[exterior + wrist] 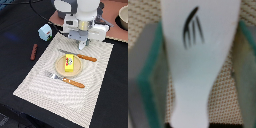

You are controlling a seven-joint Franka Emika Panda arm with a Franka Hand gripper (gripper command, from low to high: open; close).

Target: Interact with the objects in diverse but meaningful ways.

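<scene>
Woven beige placemat (95,70) spread beneath jaws on black table (15,30). Small round plate (60,67) on mat, below and in front of jaws. Wood-handled knife (82,57) just beyond plate, nearest jaws; wood-handled fork (65,79) on plate's side nearer the camera. Bowl (122,20) well apart, exterior view's right.

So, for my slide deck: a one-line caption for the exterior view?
Panda arm's claw hovers over a placemat set with plate, yellow pack, knife and fork.

My pincer is visible above the placemat (65,70); the white scoop (198,60) is blurred and edge-cropped.
</scene>
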